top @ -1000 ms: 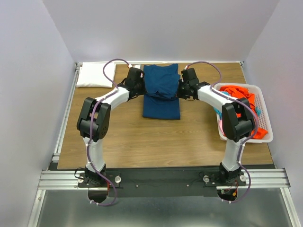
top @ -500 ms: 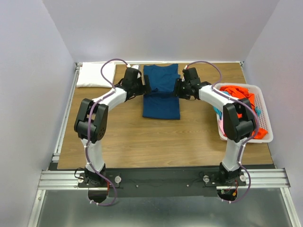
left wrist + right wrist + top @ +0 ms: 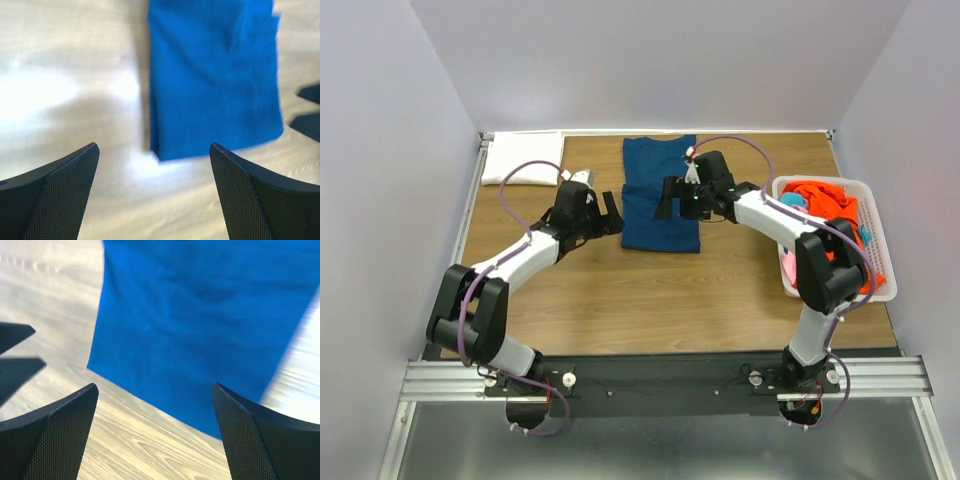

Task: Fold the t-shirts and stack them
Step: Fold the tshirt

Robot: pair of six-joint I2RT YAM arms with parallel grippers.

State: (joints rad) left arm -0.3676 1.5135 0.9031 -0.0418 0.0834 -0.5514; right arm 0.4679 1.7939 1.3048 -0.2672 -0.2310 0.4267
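Observation:
A navy blue t-shirt (image 3: 660, 220) lies folded flat on the wooden table (image 3: 620, 290) at the middle back. My left gripper (image 3: 611, 213) stands open just off the shirt's left edge, empty; its wrist view shows the shirt (image 3: 215, 75) ahead and the gripper (image 3: 154, 146) at the shirt's near corner. My right gripper (image 3: 666, 198) hovers open over the shirt, empty; in its wrist view the gripper (image 3: 154, 385) sits above the shirt's (image 3: 200, 305) edge. A folded white t-shirt (image 3: 523, 157) lies at the back left. Orange (image 3: 825, 200) and teal (image 3: 790, 201) t-shirts fill the basket.
The white slatted basket (image 3: 840, 296) stands at the table's right edge, beside the right arm. Grey walls close in the table on three sides. A metal rail (image 3: 460, 240) runs along the left edge.
Both grippers opened and let go of the navy shirt. The left arm drew back toward the near left; the right gripper moved over the shirt. The shirt now lies flat.

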